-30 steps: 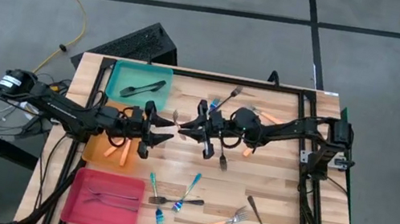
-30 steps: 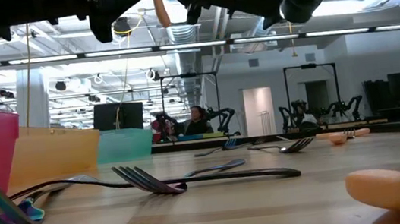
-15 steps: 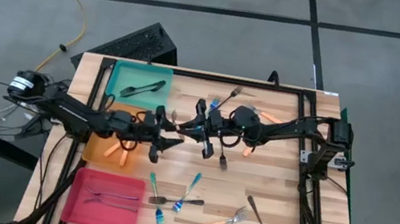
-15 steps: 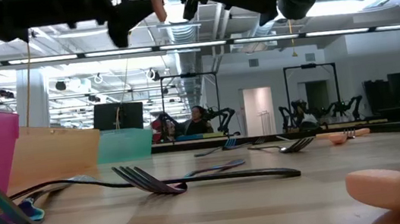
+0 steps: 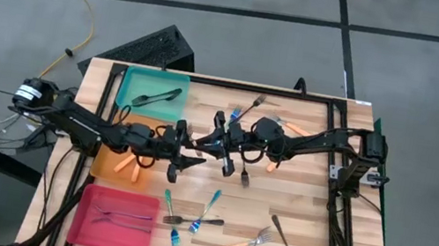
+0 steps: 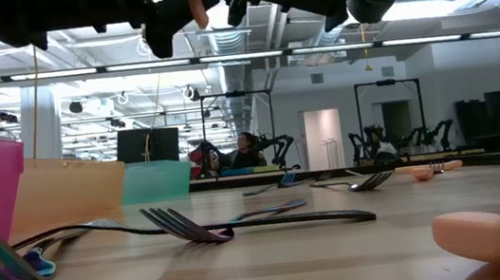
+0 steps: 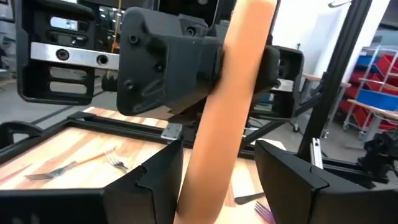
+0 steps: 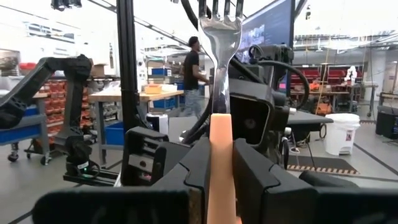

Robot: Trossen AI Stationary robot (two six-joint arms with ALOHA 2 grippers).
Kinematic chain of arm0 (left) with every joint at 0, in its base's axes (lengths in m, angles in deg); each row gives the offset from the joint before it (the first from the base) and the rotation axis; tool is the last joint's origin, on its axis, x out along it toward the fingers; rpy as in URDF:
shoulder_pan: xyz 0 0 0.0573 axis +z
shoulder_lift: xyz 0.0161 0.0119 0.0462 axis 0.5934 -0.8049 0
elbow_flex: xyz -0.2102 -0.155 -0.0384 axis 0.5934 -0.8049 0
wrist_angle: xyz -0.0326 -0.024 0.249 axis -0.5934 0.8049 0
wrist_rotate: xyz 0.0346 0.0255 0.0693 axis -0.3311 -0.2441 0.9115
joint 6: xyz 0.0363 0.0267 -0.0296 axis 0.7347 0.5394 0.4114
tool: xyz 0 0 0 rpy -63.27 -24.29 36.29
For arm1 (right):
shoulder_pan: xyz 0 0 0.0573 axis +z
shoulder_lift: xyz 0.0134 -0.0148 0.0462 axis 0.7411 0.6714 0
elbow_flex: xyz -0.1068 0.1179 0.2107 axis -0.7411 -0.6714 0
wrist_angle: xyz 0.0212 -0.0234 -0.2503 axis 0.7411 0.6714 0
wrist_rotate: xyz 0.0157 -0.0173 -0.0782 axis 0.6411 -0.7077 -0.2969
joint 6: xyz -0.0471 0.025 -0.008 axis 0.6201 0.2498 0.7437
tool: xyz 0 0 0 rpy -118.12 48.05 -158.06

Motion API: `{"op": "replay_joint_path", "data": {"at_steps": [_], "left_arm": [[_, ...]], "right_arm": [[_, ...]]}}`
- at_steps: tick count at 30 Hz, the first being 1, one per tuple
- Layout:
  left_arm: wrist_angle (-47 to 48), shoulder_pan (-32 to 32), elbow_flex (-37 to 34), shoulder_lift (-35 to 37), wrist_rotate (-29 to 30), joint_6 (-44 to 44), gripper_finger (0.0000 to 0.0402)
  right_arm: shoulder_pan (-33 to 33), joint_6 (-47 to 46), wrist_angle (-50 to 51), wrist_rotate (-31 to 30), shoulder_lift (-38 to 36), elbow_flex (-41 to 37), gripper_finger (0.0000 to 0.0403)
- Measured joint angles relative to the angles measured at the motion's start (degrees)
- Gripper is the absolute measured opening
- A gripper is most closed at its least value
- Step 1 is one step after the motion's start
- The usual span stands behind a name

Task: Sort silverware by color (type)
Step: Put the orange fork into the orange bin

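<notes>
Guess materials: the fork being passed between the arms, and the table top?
Orange-handled fork: head looks like polished metal, bright with reflections; handle looks like matte plastic or rubber, an even orange with no gloss. The right claw is shut on the handle; the left claw stands open around it. Table top: light wood planks with visible seams and grain, probably butcher block.

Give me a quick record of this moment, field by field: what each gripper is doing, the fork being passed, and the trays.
right gripper: shut on the orange-handled fork, above mid-table
left gripper: open, fingers either side of that fork's handle, not clamped
handover: right to left, under way
teal tray: holds a dark utensil
orange tray: holds orange-handled pieces
pink tray: holds slim forks
loose forks: scattered on the table
</notes>
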Motion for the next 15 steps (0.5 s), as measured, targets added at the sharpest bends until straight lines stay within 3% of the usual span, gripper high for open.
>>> {"op": "replay_joint_path", "data": {"at_steps": [9,15], "left_arm": [[0.2,0.0,0.0,2.6,1.9,1.9,0.0168],[3.2,0.0,0.0,2.3,3.1,0.6,0.0113]], "right_arm": [[-0.1,0.2,0.1,0.1,0.0,0.0,0.0073],[-0.1,0.2,0.3,0.2,0.0,0.0,0.0074]]}}
